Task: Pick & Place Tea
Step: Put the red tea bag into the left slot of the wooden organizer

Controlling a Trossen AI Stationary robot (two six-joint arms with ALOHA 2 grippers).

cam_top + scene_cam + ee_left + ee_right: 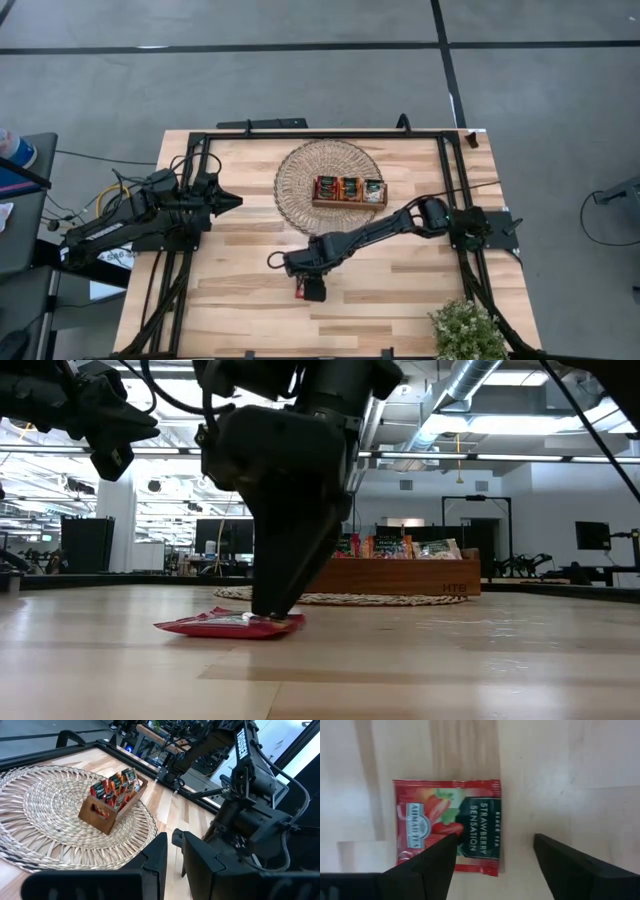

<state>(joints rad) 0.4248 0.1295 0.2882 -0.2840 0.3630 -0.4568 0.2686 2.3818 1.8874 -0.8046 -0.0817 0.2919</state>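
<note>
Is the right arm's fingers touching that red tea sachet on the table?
Touching. The low view shows the right gripper pressing down onto the red tea sachet.

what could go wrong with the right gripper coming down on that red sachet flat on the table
1. The red tea sachet lies flat on the wooden table, so the open right gripper may slide over it rather than catch an edge.
2. In the right wrist view one finger sits over the sachet and the other beside it; closing could crumple or push it.
3. The wooden tray already looks crowded with sachets, so placing may be tight.
</note>
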